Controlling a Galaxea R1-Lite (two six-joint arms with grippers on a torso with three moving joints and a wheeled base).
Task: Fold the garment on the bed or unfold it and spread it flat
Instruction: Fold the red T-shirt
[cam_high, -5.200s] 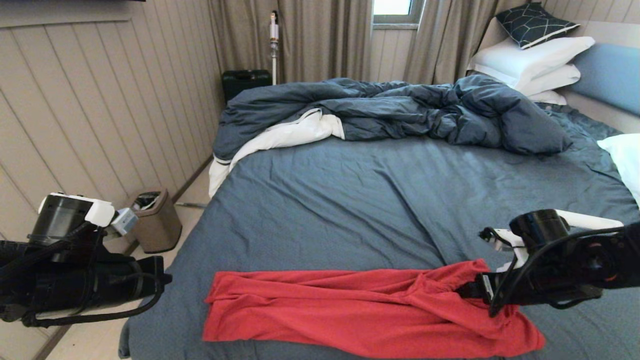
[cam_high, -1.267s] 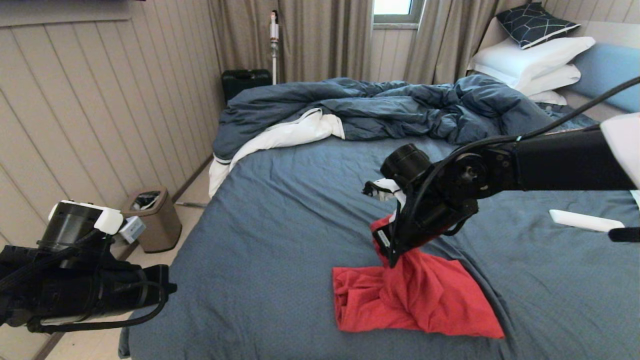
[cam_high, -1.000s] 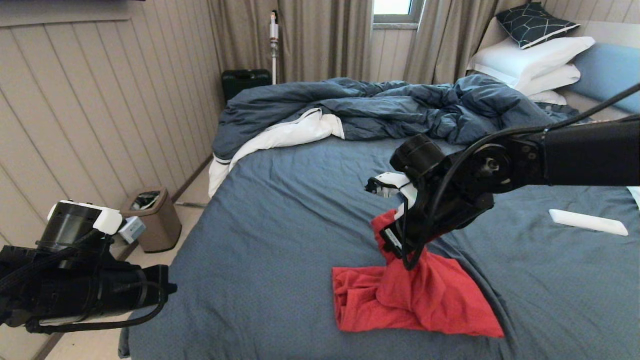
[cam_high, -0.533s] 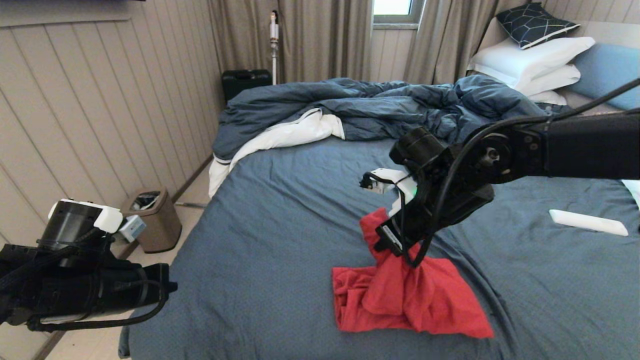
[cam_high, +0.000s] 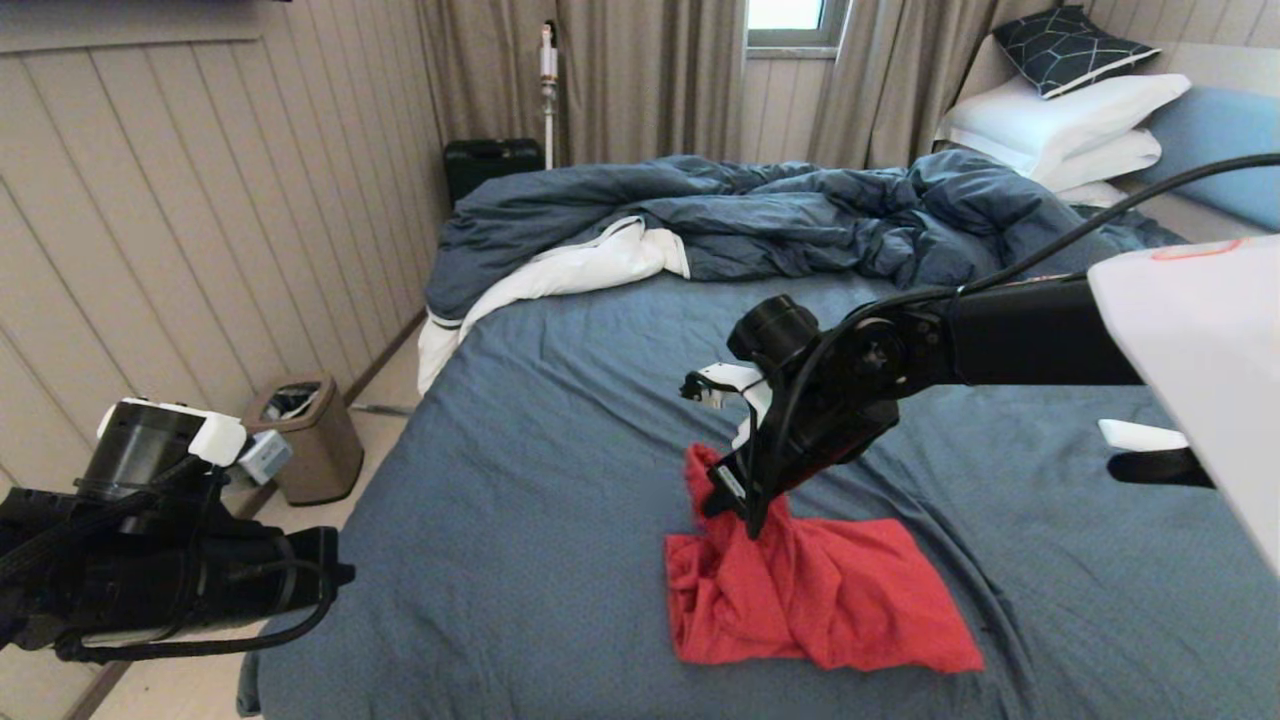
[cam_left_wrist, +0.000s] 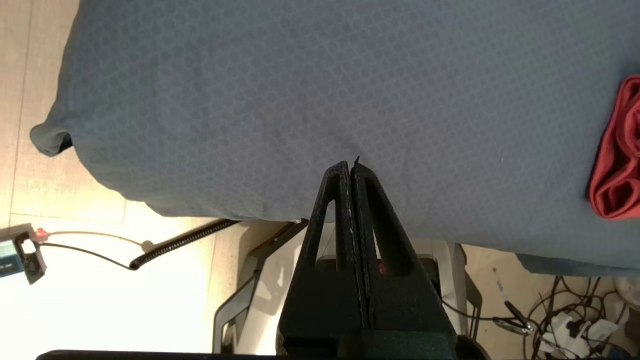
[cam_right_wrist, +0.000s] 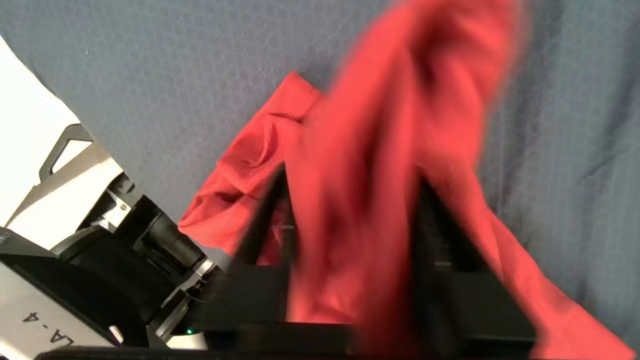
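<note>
Right gripper (cam_high: 722, 492) lower, leftward; garment (cam_high: 815, 595) bunched, peak upward.

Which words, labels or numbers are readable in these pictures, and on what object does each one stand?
"A-4", seen upside down: on the robot's grey housing in the right wrist view.
Red T-shirt: no lettering shows; it lies crumpled on the bed.
An orange mark on the white arm cover: too blurred to read.
</note>
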